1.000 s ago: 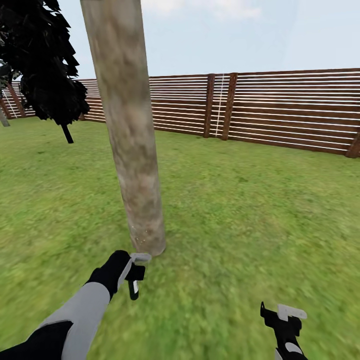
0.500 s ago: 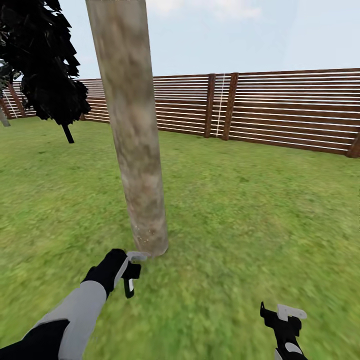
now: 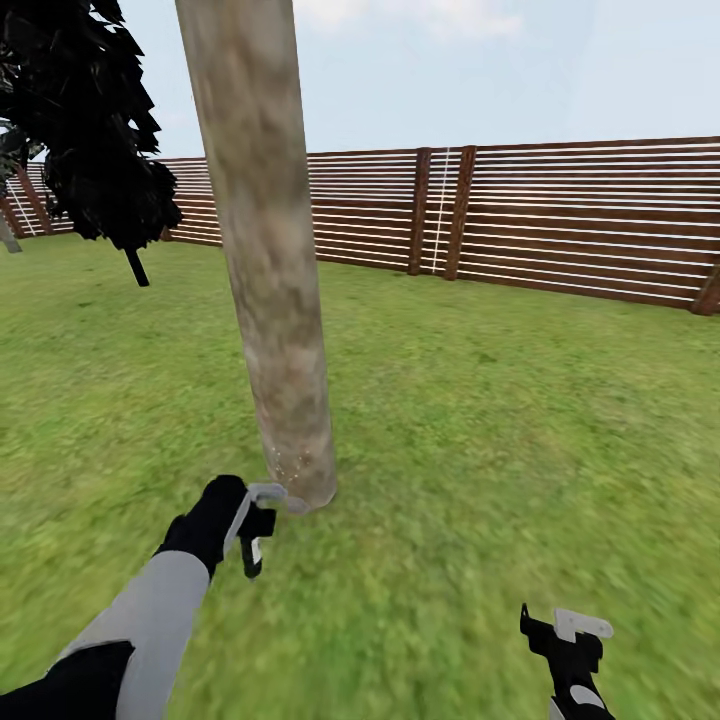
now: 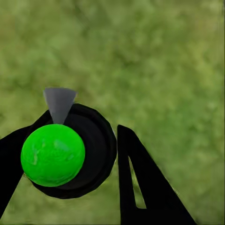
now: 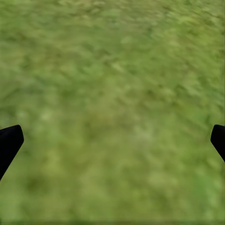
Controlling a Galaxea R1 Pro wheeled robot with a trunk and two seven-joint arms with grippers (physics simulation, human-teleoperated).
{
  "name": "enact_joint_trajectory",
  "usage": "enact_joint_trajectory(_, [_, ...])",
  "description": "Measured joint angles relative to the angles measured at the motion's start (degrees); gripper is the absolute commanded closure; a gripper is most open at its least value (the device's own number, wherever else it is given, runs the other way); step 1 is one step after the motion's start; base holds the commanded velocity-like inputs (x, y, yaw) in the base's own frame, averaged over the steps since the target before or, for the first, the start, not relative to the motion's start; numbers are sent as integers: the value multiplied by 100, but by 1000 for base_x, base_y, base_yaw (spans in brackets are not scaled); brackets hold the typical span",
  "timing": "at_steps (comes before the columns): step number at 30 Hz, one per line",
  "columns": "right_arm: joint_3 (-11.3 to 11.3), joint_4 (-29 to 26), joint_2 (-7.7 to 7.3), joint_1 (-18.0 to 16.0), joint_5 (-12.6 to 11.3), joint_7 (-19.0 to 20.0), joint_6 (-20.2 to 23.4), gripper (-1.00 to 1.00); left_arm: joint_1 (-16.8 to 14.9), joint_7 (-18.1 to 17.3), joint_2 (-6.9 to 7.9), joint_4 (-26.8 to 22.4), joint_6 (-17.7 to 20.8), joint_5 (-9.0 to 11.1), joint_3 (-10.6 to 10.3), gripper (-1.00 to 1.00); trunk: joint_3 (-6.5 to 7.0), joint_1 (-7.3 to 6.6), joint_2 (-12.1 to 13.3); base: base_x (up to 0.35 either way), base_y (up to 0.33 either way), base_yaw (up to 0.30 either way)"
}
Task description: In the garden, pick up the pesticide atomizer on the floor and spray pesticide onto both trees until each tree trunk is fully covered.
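The thick pale grey-beige mottled tree trunk [image 3: 270, 300] rises from the lawn just ahead, with a few pale specks near its foot. My left gripper [image 3: 252, 520] hangs just left of the trunk's base, shut on the pesticide atomizer [image 3: 255, 550]; the gripper's own pale grey bracket almost touches the trunk. In the left wrist view the atomizer [image 4: 53, 154] is seen end-on, a green disc in a black body between the black fingers [image 4: 140, 183], above grass. My right gripper [image 3: 572, 640] is low at the right, open over bare grass, its fingertips [image 5: 9, 140] wide apart.
An all-black tree [image 3: 95, 130] with a thin black stem stands at the far left. A brown slatted fence [image 3: 560, 220] closes off the back of the lawn [image 3: 500, 430]. Open grass lies to the right of the trunk.
My left gripper, with the atomizer, has risen and drifted slightly left beside the trunk's base. The right arm has not moved.
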Motion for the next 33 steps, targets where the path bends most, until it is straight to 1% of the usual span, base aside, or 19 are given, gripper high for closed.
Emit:
enact_joint_trajectory(2, [-1,0,0,19,0,0,0,-100,27,-19,91,-524,300,98,-5,100,-1,0,0,0,0,0])
enact_joint_trajectory(3, [-1,0,0,35,-1,0,0,-100,35,-21,76,-694,422,115,-12,100,-1,0,0,-25,-7,0])
enact_joint_trajectory(6, [0,0,0,43,0,0,-1,-100,39,-22,-111,-766,480,159,-79,100,-1,1,0,-180,-110,0])
enact_joint_trajectory(7, [0,0,0,43,0,0,-2,-100,39,-21,-163,-769,483,159,-155,100,-1,1,0,-250,-157,0])
enact_joint_trajectory(9, [0,0,0,44,0,0,-2,-100,40,-22,-277,-776,486,170,-408,100,-1,1,0,-130,-75,0])
enact_joint_trajectory(12, [0,0,0,44,0,0,-2,-100,32,-19,-272,-788,490,114,-474,100,-1,0,0,-25,-15,0])
enact_joint_trajectory(13, [0,0,0,44,0,0,-3,-100,31,-19,-229,-790,491,77,-462,100,-1,0,0,-3,-2,0])
enact_joint_trajectory(15, [0,0,2,44,0,0,-1,-100,33,-24,27,-791,490,44,-431,100,-1,1,0,-1,0,0])
enact_joint_trajectory(17, [0,2,1,44,0,0,0,-100,31,-26,223,-791,494,72,-412,100,-1,0,0,0,0,0])
enact_joint_trajectory(18, [0,6,4,44,3,0,0,-100,31,-29,291,-791,499,88,-408,100,-1,0,0,0,0,0])
enact_joint_trajectory(19, [0,7,7,44,5,0,0,-100,34,-29,289,-793,502,140,-406,100,-1,0,0,-6,0,0])
enact_joint_trajectory(21, [0,5,8,44,4,0,0,-100,32,-29,211,-791,497,164,-434,100,-1,1,0,-133,-83,0])
enact_joint_trajectory(23, [0,8,9,46,3,0,0,-100,31,-29,-24,-791,496,205,-457,100,-1,0,0,-208,-157,0])
enact_joint_trajectory(24, [-1,8,9,52,2,0,0,-100,27,-29,-83,-795,495,182,-458,100,-1,0,0,-142,-150,0])
enact_joint_trajectory(26, [0,7,9,59,5,0,0,-100,23,-29,-155,-799,494,162,-462,100,-1,1,0,-54,-63,0])
enact_joint_trajectory(28, [0,8,9,64,8,0,0,-100,17,-28,-160,-803,493,122,-461,100,-1,0,0,-12,-14,0])
enact_joint_trajectory(30, [0,9,9,69,8,0,0,-100,0,-27,-110,-824,499,91,-438,100,-1,0,0,-3,-3,0])
enact_joint_trajectory(32, [0,9,9,70,9,0,-2,-100,-3,-27,106,-994,505,47,-422,100,-1,0,0,0,-1,0])
enact_joint_trajectory(33, [0,9,9,70,9,0,-1,-100,-1,-27,273,-1054,535,56,-414,100,-1,0,0,0,0,0])
